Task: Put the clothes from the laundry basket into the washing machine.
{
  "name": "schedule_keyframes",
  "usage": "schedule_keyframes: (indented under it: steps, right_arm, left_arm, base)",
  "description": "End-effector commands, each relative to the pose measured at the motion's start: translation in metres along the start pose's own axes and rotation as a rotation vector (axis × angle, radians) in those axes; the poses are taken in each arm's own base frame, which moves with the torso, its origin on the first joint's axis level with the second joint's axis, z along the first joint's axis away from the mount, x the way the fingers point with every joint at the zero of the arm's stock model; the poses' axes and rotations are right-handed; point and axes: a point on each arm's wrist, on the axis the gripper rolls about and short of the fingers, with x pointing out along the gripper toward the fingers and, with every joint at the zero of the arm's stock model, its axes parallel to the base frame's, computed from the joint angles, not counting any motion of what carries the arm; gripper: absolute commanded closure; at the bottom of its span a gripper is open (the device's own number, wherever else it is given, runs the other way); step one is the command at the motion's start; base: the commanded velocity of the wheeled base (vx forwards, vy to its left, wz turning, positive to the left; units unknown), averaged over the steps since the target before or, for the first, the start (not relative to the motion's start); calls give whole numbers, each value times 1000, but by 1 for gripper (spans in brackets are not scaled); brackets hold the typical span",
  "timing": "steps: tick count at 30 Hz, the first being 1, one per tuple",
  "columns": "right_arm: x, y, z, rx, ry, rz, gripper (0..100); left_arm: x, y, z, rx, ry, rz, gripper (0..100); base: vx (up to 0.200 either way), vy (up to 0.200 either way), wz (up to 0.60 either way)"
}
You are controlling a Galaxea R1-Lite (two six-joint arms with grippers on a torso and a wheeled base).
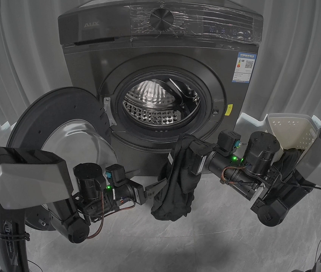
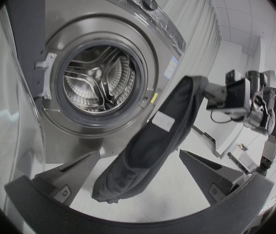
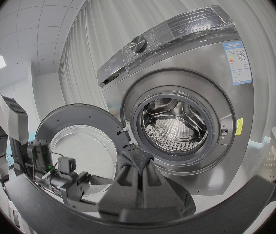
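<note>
The dark garment (image 1: 175, 182) hangs in front of the washing machine (image 1: 92, 63), below its open drum (image 1: 160, 102), pinched at the top by the closed right pincer (image 1: 186, 144); its long tail may drag on the rim or slip to the floor (image 1: 205, 238); the left pincer (image 1: 156, 189), spread open just beside, could snag it.

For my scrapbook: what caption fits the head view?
Right end effector holds a black garment before the open washing machine.

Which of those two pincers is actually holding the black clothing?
The right pincer: it is clamped shut on the top of the black garment. The left pincer stands wide open, gripping nothing.
</note>
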Motion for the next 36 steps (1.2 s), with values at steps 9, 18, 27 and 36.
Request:
schedule_keyframes:
  steps: [9, 18, 27, 36]
  right_arm:
    - [-2, 6, 7, 2, -16, 15, 100]
    - [-3, 16, 7, 10, -19, 30, 100]
    - [-3, 13, 6, 12, -14, 23, 100]
    - [-6, -6, 5, 5, -4, -31, 100]
  left_arm:
    - [24, 17, -45, -22, 91, -16, 0]
    - [44, 29, -51, -17, 60, -14, 0]
    - [48, 39, -51, -15, 39, 2, 100]
    - [40, 36, -32, -2, 4, 3, 100]
  base:
    - [0, 0, 0]
    - [0, 0, 0]
    - [0, 0, 0]
    - [0, 0, 0]
